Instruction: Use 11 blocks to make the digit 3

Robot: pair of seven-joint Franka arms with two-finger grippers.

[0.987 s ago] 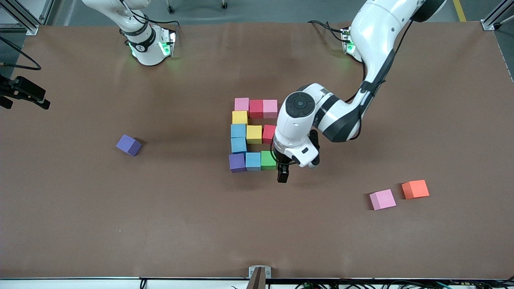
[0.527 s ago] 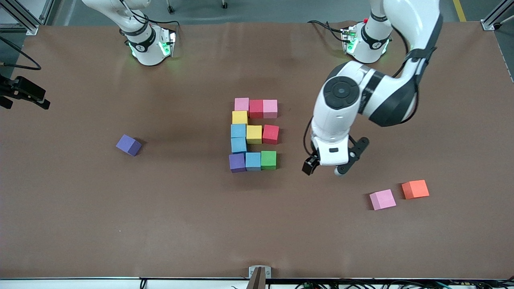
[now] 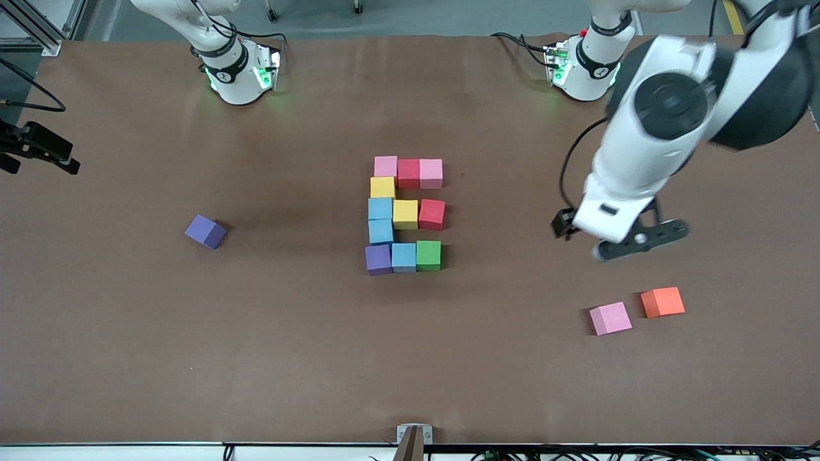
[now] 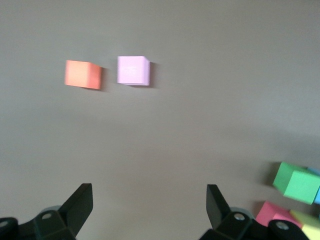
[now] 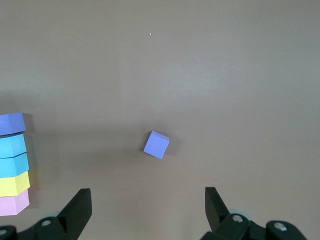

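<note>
Brown worktop (image 3: 128, 333) fills my screen, with both arm bases along its top edge. Starting at the right arm's end, the right arm waits. Its wrist view shows the right claw (image 5: 147, 212) spread wide and empty, high over bare worktop, with a lone purple cube (image 3: 205, 231) below it and well apart from everything else.

Mid-worktop sits the digit 3 (image 3: 405, 215), eleven blocks touching one another. The bar farthest from the front camera runs pink, red, pink. The middle bar runs light blue, yellow, red. The nearest bar runs purple, light blue, green. A yellow block and a light blue block fill the gaps along the edge that faces the right arm's end.

Toward the left arm's end, the left claw (image 4: 149, 212) hangs in the air, open and holding nothing. It is over bare worktop between the digit and two loose cubes. Those are a pink cube (image 3: 610, 318) and an orange cube (image 3: 662, 301), just beside each other and nearer to the front camera than the digit.
</note>
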